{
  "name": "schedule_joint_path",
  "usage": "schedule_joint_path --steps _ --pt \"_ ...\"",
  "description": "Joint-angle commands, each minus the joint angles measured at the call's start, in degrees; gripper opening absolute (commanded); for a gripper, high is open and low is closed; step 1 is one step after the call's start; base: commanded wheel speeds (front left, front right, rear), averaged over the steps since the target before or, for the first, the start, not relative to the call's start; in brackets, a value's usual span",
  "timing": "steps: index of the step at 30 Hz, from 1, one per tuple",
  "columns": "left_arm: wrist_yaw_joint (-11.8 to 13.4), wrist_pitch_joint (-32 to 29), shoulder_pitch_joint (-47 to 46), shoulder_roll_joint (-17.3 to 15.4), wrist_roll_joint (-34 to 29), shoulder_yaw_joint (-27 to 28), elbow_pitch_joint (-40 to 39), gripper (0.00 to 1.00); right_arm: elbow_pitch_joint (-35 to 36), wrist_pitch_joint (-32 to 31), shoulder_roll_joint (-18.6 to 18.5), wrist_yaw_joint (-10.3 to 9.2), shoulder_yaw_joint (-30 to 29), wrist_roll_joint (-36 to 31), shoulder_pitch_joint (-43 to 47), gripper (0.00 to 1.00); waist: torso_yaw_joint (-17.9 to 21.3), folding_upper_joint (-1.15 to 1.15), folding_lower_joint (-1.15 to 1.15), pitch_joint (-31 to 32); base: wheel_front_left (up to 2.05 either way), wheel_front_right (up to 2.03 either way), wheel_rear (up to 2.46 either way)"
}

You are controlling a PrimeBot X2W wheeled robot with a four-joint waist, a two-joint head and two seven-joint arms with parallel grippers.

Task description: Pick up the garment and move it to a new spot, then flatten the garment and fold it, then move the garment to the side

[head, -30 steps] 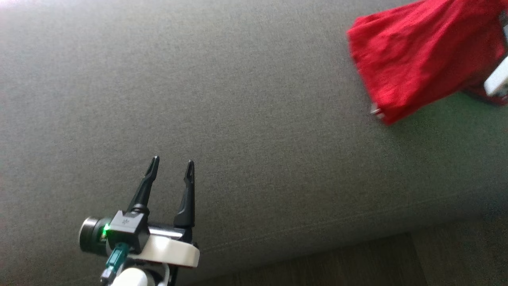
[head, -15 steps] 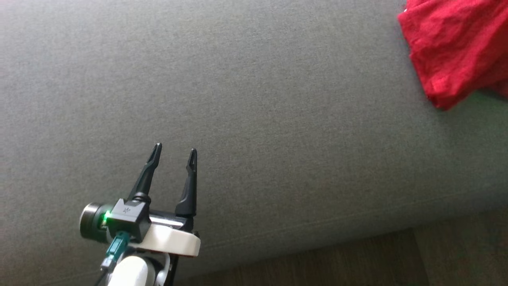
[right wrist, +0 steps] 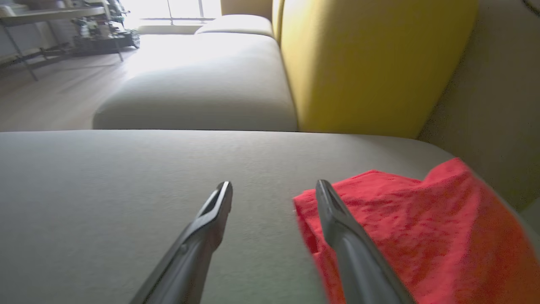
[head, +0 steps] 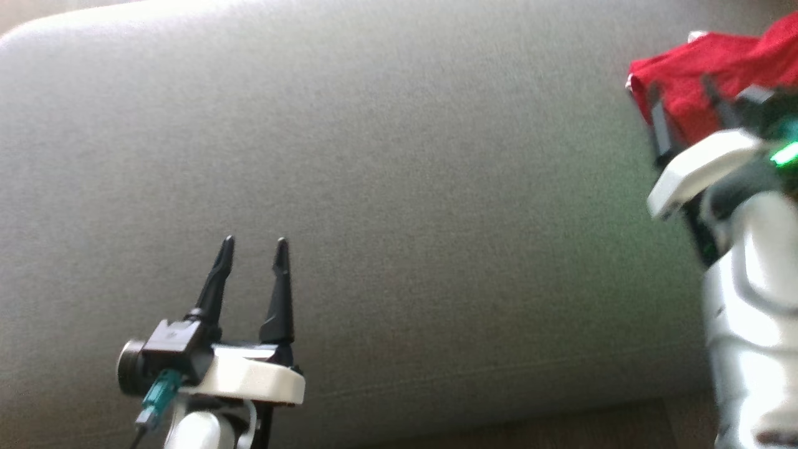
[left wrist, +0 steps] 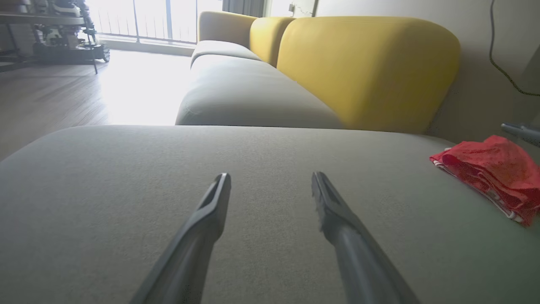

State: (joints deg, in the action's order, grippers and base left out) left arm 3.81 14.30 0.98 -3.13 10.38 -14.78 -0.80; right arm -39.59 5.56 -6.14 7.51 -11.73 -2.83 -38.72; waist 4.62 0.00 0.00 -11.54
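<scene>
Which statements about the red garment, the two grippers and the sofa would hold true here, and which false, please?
1. The red garment lies on the grey cushion. True.
2. The left gripper is shut on the garment. False: its jaws stand open and empty, well apart from the garment.
3. The right gripper is open, with bare cushion showing between its fingers. True.
4. The sofa's backrest is blue. False: it is yellow.

surface: grey sofa cushion (head: 399, 187) | on it: red garment (head: 686, 72), crumpled, right end
</scene>
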Motion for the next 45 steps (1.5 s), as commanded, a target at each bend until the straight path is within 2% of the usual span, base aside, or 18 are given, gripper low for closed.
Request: schedule_joint_path --steps 1,5,8,15,20,23,29,39,40,45 --pt "0.9 0.7 -0.2 0.2 1.1 2.0 -2.1 1.0 3.0 0.7 0.9 -0.02 2.6 1.9 1.0 1.0 -1.4 0.0 0.0 2.0 0.0 0.0 0.0" --pt "3.2 0.7 0.6 0.2 4.1 1.9 -2.3 1.0 7.4 3.7 2.5 -0.02 8.5 6.4 8.0 1.0 -2.7 0.0 0.0 4.8 0.0 0.0 0.0" --pt "4.5 0.7 1.6 0.2 5.8 1.6 -2.9 1.0 10.3 6.5 3.0 -0.02 10.2 8.4 12.9 1.0 -3.6 0.0 0.0 7.1 0.0 0.0 0.0" --pt "5.7 0.7 4.0 0.2 6.4 1.9 -3.9 1.0 16.7 9.3 3.2 -0.02 11.1 12.8 22.3 1.0 -4.7 0.0 0.0 11.3 0.0 0.0 0.0" --pt "6.1 0.7 5.9 0.2 5.9 2.4 -3.6 1.0 27.2 9.4 3.2 -0.02 8.5 13.8 30.8 1.0 -5.3 0.0 0.0 13.6 0.0 0.0 0.0" --pt "6.1 0.7 6.6 0.2 5.1 3.0 -2.9 1.0 30.1 9.4 3.2 -0.02 8.3 13.0 35.6 1.0 -5.3 0.0 0.0 14.5 0.0 0.0 0.0" --pt "5.8 0.7 8.0 0.2 4.1 3.9 -1.6 1.0 32.6 9.4 3.3 -0.02 8.9 11.6 40.8 1.0 -4.8 0.0 0.0 15.6 0.0 0.0 0.0" --pt "5.7 0.7 8.3 0.2 2.8 4.3 -1.0 1.0 33.7 9.4 3.3 -0.02 8.8 11.7 42.7 1.0 -5.0 0.0 0.0 16.3 0.0 0.0 0.0" --pt "5.8 0.0 10.7 -0.1 3.0 2.4 0.9 0.0 31.5 8.9 3.6 0.0 7.5 11.8 43.6 0.0 -5.0 0.0 0.0 16.3 0.0 0.0 0.0" --pt "5.8 -0.2 11.9 -0.1 3.2 2.3 5.0 0.0 27.1 8.6 3.9 0.0 7.8 12.1 45.7 0.0 -5.1 0.0 0.0 16.3 0.0 0.0 0.0"
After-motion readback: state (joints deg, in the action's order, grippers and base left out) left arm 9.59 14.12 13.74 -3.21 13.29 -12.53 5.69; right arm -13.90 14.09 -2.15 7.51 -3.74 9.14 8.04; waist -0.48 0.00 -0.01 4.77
